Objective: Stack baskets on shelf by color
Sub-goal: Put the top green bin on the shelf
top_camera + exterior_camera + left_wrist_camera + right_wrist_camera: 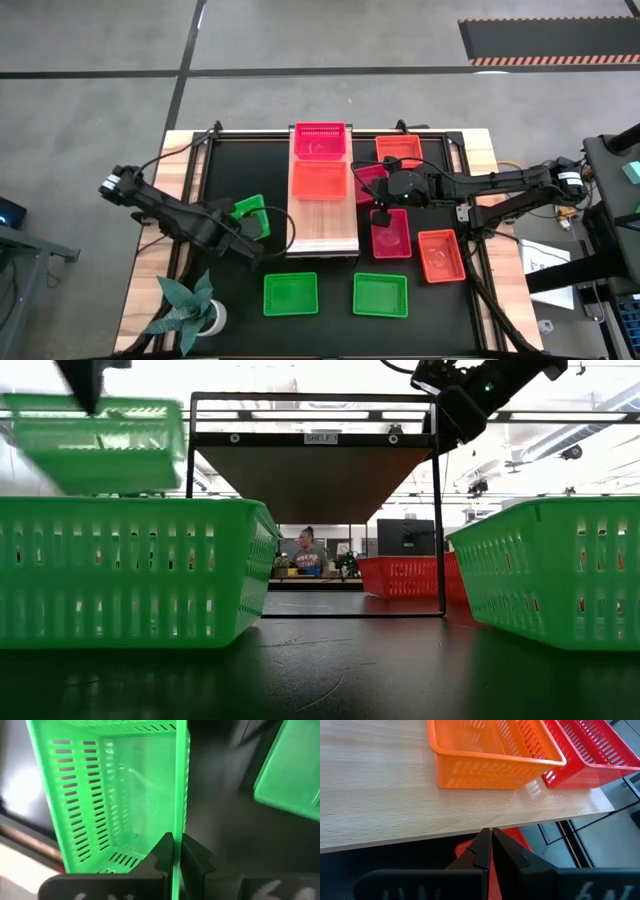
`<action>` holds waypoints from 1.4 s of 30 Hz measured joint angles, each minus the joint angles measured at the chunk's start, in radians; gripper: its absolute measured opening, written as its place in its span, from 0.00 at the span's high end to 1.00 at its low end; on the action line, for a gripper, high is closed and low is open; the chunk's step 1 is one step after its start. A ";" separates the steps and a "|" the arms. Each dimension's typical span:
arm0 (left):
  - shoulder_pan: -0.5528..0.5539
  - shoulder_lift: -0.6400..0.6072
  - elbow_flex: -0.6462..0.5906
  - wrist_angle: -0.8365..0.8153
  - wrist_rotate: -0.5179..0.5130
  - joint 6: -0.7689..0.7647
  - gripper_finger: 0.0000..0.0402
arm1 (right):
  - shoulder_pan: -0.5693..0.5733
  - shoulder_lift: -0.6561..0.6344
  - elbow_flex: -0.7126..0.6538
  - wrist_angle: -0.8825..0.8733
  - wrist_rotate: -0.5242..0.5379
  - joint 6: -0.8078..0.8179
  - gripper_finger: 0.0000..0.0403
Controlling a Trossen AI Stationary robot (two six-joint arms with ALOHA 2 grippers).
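The green basket (248,213) hangs tilted off the desk (330,270), at 9 o'clock from the shelf (322,215); your left pincer (176,851) is pinching its rim. Your right pincer (490,842), at the shelf's 3 o'clock edge, is closed and empty. An orange basket (319,181) and a pink basket (320,141) sit on the shelf.

2 green baskets (130,570) on table (330,670)
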 joint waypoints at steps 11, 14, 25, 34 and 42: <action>0.002 0.010 0.186 0.000 -0.176 0.170 1.00 | 0.000 0.000 0.000 0.006 0.000 0.007 0.98; 0.002 0.010 0.205 -0.001 -0.176 0.170 1.00 | 0.000 0.001 0.000 0.006 0.000 0.009 0.98; 0.002 0.010 0.207 0.214 -0.150 0.351 1.00 | 0.000 0.001 0.000 0.005 0.000 0.018 0.98; 0.002 0.052 0.206 0.379 -0.152 0.477 1.00 | 0.000 0.001 0.000 -0.001 0.000 0.018 0.98; 0.032 0.142 0.206 0.381 -0.152 0.507 1.00 | 0.000 0.001 0.000 -0.004 0.000 0.026 0.98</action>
